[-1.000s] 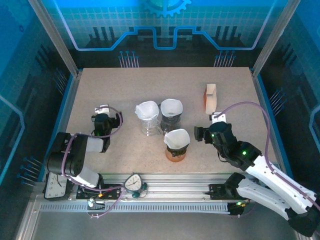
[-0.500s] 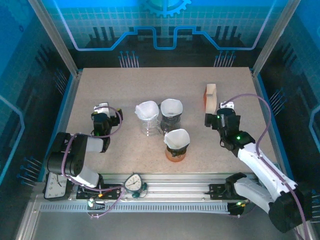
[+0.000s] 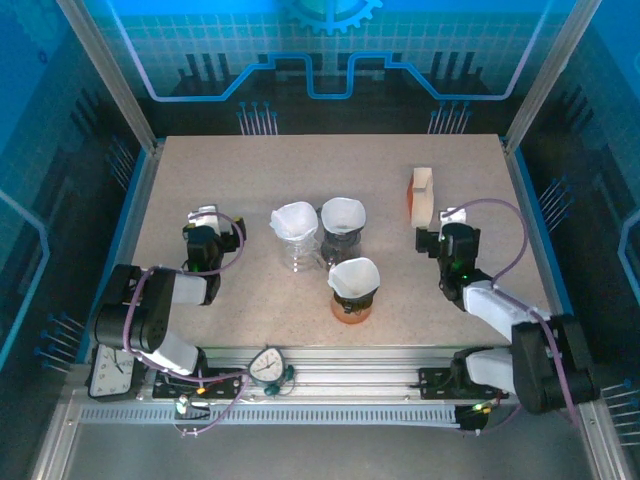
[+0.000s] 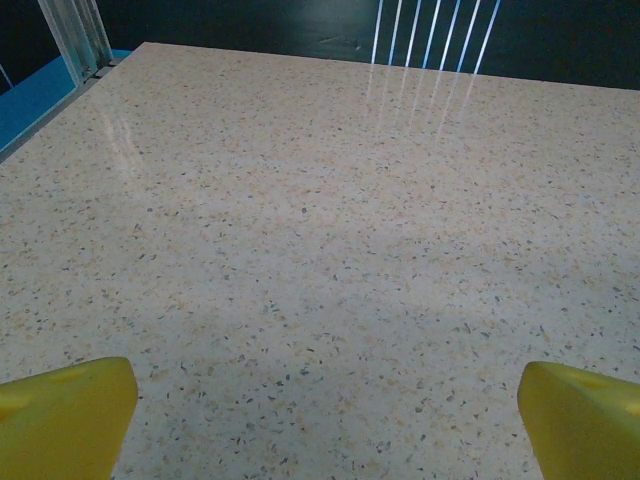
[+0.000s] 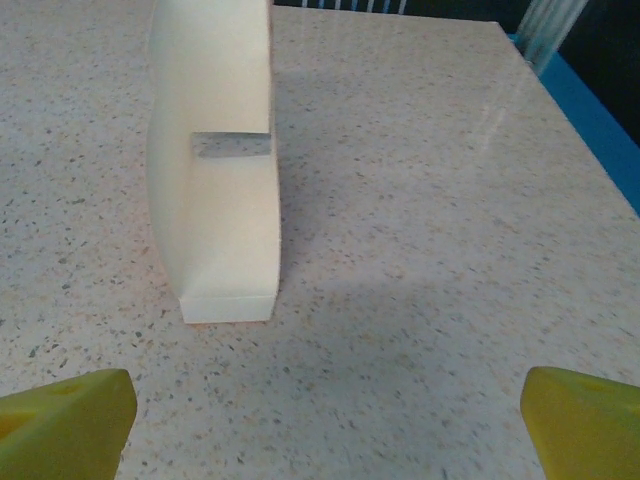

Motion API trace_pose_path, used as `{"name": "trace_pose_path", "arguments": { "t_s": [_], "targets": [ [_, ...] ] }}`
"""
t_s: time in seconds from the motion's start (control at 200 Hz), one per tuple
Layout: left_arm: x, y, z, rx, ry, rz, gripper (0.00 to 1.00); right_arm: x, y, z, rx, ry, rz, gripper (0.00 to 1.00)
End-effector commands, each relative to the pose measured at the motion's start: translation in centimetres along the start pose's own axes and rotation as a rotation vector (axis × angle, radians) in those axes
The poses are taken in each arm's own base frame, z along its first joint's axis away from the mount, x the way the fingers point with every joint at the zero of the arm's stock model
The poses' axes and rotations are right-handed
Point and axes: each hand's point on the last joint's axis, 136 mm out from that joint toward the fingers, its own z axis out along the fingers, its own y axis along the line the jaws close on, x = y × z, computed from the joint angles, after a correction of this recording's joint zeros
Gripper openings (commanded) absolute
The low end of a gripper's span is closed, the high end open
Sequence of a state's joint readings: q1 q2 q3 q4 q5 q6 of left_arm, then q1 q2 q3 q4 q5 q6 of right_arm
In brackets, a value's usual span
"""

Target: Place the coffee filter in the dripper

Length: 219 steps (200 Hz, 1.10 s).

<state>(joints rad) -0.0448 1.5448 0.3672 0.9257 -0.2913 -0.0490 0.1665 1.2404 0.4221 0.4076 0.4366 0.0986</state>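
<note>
Cream filter holder (image 5: 215, 170) stands just before the released right gripper (image 5: 322, 425); left gripper (image 4: 322, 420) released too.

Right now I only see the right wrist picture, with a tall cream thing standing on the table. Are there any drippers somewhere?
Observer: Yes, three. In the top view they stand to the left of your cream stand: a clear dripper, a dark dripper and an orange dripper.
Operator: Do they have paper in them?
Observer: Each one has a white filter sitting in its top.
Operator: What's the other arm doing?
Observer: The left pincer is open over bare table, with nothing between its fingers.
</note>
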Motion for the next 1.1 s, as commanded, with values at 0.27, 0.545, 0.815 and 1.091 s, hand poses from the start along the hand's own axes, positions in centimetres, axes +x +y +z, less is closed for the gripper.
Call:
{"name": "trace_pose_path", "arguments": {
  "t_s": [0.27, 0.545, 0.815, 1.091],
  "targets": [
    [-0.4, 0.1, 0.1, 0.007, -0.023, 0.007, 0.99, -1.6, 1.2, 3.4, -0.049, -0.14, -0.023, 1.0],
    [-0.5, 0.1, 0.1, 0.008, -0.023, 0.007, 0.99, -1.4, 1.6, 4.0, -0.128, -0.122, -0.008, 1.0],
    [-0.4, 0.1, 0.1, 0.007, -0.02, 0.007, 0.99, -0.6, 0.9, 3.8, -0.099, -0.165, 0.017, 1.0],
    [-0.5, 0.1, 0.1, 0.008, -0.023, 0.007, 0.99, -0.6, 1.0, 3.8, -0.099, -0.166, 0.013, 1.0]
  ]
}}
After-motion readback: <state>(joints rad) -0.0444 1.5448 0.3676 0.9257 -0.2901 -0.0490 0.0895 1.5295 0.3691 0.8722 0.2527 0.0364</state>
